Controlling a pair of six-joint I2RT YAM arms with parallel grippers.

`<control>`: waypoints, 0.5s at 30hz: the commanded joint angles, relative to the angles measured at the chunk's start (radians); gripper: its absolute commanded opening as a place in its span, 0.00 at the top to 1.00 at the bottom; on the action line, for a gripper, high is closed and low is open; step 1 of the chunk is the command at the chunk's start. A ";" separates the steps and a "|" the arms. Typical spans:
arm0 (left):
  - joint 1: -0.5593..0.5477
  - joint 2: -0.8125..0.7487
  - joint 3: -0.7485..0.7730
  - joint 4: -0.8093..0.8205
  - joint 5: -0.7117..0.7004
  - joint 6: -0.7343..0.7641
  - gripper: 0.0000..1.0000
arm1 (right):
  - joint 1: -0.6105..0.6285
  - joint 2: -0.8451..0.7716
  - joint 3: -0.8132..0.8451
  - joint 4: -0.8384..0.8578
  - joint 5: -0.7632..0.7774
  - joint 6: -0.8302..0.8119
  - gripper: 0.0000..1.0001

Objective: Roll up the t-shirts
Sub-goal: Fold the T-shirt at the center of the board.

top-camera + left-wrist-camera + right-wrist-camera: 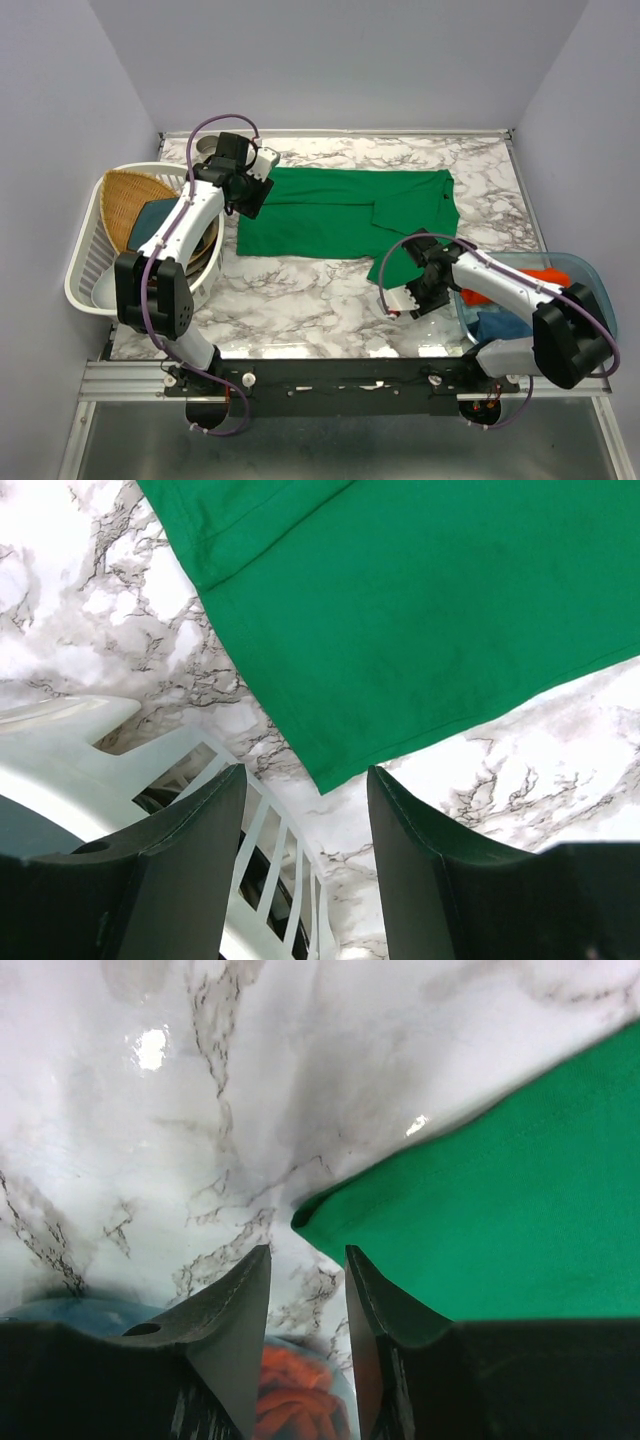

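A bright green t-shirt (340,210) lies spread flat on the marble table. My left gripper (250,197) is open and empty, hovering at the shirt's left edge. In the left wrist view the shirt's corner (330,770) lies just beyond that gripper (305,775). My right gripper (402,298) is open and empty beside the shirt's near right sleeve. In the right wrist view a green corner (310,1215) lies just ahead of that gripper (308,1252). An orange-red roll (545,277) and a blue roll (505,325) sit in the bin at right.
A clear blue bin (590,275) stands at the right edge and shows behind my right fingers (30,1315). A white laundry basket (85,270) at the left holds a wicker tray (135,195) and a dark teal item; its wall shows under my left gripper (120,770).
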 commanded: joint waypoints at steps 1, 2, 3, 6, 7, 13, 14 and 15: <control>0.009 0.018 0.020 0.006 0.000 -0.010 0.40 | 0.019 0.040 -0.007 0.016 -0.034 -0.001 0.57; 0.010 0.021 0.020 0.005 0.000 -0.008 0.40 | 0.019 0.046 -0.004 0.017 -0.031 -0.001 0.57; 0.010 0.026 0.023 0.005 0.000 -0.010 0.40 | 0.020 0.057 -0.005 0.017 -0.031 -0.002 0.58; 0.012 0.033 0.032 0.003 0.001 -0.008 0.40 | 0.025 0.066 -0.013 0.028 -0.031 -0.010 0.59; 0.012 0.038 0.033 0.000 0.004 -0.008 0.41 | 0.028 0.067 -0.016 0.034 -0.027 -0.012 0.60; 0.015 0.067 0.061 -0.016 0.026 0.001 0.41 | 0.043 0.074 -0.062 0.078 -0.007 -0.024 0.67; 0.013 0.070 0.066 -0.018 0.030 0.002 0.41 | 0.045 0.077 -0.072 0.091 -0.005 -0.024 0.68; 0.015 0.079 0.072 -0.021 0.038 0.005 0.41 | 0.046 0.077 -0.079 0.100 -0.004 -0.024 0.72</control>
